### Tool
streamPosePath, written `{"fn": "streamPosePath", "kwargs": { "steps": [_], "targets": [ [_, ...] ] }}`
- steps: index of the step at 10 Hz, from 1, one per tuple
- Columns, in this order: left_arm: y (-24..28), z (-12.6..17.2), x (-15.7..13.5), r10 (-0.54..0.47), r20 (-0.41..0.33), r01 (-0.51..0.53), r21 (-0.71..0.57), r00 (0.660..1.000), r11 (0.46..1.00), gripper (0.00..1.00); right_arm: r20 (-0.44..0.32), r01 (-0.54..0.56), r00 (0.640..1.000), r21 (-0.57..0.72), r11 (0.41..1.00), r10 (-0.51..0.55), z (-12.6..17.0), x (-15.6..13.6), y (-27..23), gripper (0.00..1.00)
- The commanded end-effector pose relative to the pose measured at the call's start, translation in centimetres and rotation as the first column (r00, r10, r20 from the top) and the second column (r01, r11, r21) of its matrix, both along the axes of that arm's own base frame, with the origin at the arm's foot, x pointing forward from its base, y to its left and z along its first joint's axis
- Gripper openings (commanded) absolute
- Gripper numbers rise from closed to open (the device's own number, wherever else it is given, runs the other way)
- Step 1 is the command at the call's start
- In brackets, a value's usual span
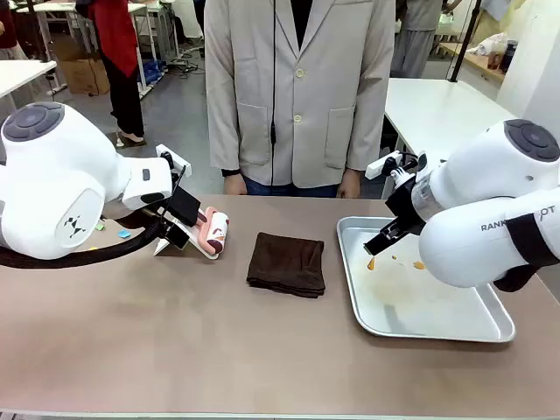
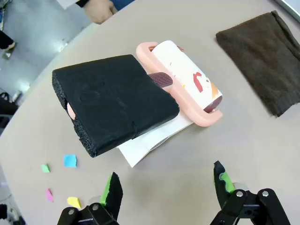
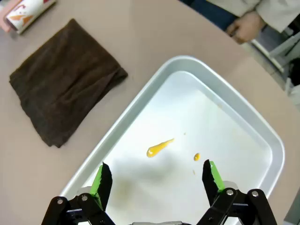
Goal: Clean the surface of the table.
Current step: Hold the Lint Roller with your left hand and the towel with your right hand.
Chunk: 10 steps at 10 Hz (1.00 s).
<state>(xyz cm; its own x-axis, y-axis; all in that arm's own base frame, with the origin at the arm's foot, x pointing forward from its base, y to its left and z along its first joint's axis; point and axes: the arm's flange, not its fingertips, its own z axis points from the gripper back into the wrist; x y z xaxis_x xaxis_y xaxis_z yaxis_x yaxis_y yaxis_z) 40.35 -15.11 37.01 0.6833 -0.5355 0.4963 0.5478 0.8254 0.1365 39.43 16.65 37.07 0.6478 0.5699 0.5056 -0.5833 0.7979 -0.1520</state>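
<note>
The table [image 1: 175, 350] has a wide taupe-brown top. My left gripper [image 1: 168, 231] [image 2: 166, 183] hangs open just above it at the left, empty. Right in front of it lies a pink lint roller [image 1: 213, 231] [image 2: 187, 82] with a black foam block [image 2: 115, 105] over its handle, on a white sheet [image 2: 150, 140]. Small coloured paper scraps [image 1: 123, 233] [image 2: 70, 161] lie beside that gripper. A folded dark brown cloth [image 1: 286, 262] [image 2: 262, 61] [image 3: 65, 103] lies mid-table. My right gripper [image 1: 378, 245] [image 3: 157, 180] hovers open and empty over a silver tray [image 1: 437, 328] [image 3: 117, 133] marked by orange-yellow smears [image 1: 371, 262] [image 3: 159, 147].
A person in a pale jacket stands at the far edge, with one hand [image 1: 234, 184] and the other hand [image 1: 351, 183] [image 3: 246, 26] resting near the table's rim. A white-topped table [image 1: 437, 109] stands behind at the right. Bare tabletop runs along the near edge.
</note>
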Motion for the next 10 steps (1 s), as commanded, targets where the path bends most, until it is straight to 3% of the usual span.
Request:
{"fn": "streamPosePath", "kwargs": {
  "steps": [1,10],
  "targets": [
    [0.00,0.01,0.00,0.000,0.000,0.000,0.000,1.000,1.000,1.00,0.000,0.000,1.000,0.000,1.000,0.000,0.00,0.00,0.00,1.00],
    [0.00,0.01,0.00,0.000,0.000,0.000,0.000,1.000,1.000,1.00,0.000,0.000,1.000,0.000,1.000,0.000,0.00,0.00,0.00,1.00]
  ]
}}
